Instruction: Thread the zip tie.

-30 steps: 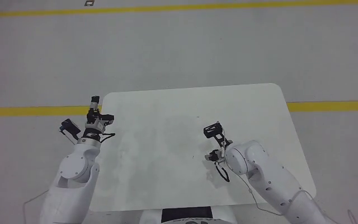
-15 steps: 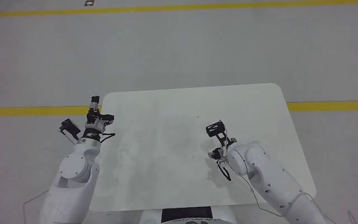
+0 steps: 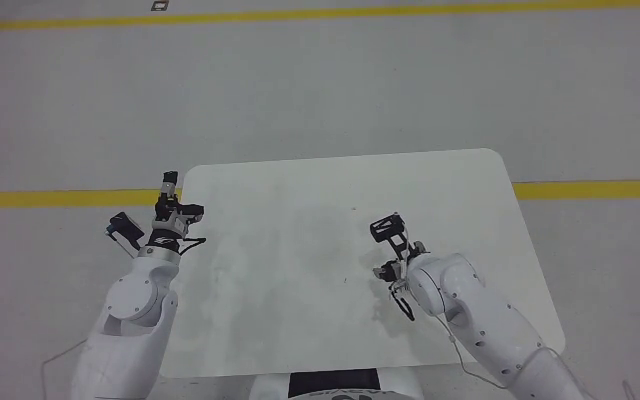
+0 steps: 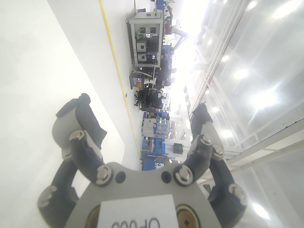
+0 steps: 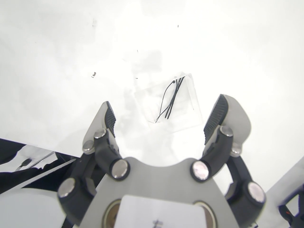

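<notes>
The right end effector [image 5: 164, 99] is shifting a little forward and toward the robot's right over the worktop [image 3: 290, 310], compared with a second ago. The left end effector [image 4: 142, 101] is keeping its place.

The right end effector is hovering above the worktop on the robot's right side, pointing down at the surface. Its two fingers [image 5: 109, 116] are standing spread apart and gripping nothing. A small bundle of thin black zip ties [image 5: 171, 98] is lying below the gap between them. The zip ties are sitting inside a clear plastic wrapper [image 5: 190, 117] that is resting flat on the worktop. Their heads are gathering at one end while their tails are fanning out at the other. Whether the wrapper is a bag or a shallow box cannot be told. The end effector is not touching the zip ties or the wrapper.

The left end effector is hanging at the left edge of the worktop, near the far corner, and pointing away from the robot. Its fingers [image 4: 78, 117] are also spread wide and holding nothing.

A yellow line [image 3: 70, 197] is running across the floor [image 3: 320, 90] beyond the worktop.
</notes>
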You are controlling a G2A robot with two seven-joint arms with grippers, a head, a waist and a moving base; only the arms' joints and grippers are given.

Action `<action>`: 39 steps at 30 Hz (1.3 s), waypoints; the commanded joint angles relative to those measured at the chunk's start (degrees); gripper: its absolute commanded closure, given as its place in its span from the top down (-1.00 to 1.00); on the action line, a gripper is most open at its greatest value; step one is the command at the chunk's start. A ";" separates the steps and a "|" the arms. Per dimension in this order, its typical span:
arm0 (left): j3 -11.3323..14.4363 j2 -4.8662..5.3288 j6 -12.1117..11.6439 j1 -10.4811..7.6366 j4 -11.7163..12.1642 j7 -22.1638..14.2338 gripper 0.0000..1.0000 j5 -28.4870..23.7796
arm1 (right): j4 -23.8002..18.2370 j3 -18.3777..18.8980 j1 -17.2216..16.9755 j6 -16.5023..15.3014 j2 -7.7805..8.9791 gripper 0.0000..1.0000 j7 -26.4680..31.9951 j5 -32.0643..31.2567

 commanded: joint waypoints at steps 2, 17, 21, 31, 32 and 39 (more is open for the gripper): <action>0.00 0.00 0.00 0.00 0.00 0.00 1.00 0.00 | -0.24 0.84 -0.42 -0.41 -0.02 0.08 -0.01 -0.07; 0.00 0.00 0.00 0.00 0.00 0.00 1.00 0.00 | -0.24 1.96 -1.74 -1.93 -0.46 -0.50 1.15 -1.50; 0.00 0.00 0.00 0.00 0.00 0.00 1.00 0.00 | 0.21 1.29 -1.55 -2.07 -0.76 -0.50 2.02 -1.95; 0.00 0.00 0.00 0.00 0.00 0.00 1.00 0.00 | 3.24 0.35 -0.82 -2.26 -1.53 -0.52 2.93 -2.64; 0.00 0.00 0.00 0.00 0.00 0.00 1.00 0.00 | 3.68 0.23 -0.74 -2.29 -1.62 -0.60 2.83 -2.51; 0.00 0.00 0.00 0.00 0.00 0.00 1.00 0.00 | 6.69 -0.81 -0.11 -1.63 -2.34 -0.74 2.13 -2.51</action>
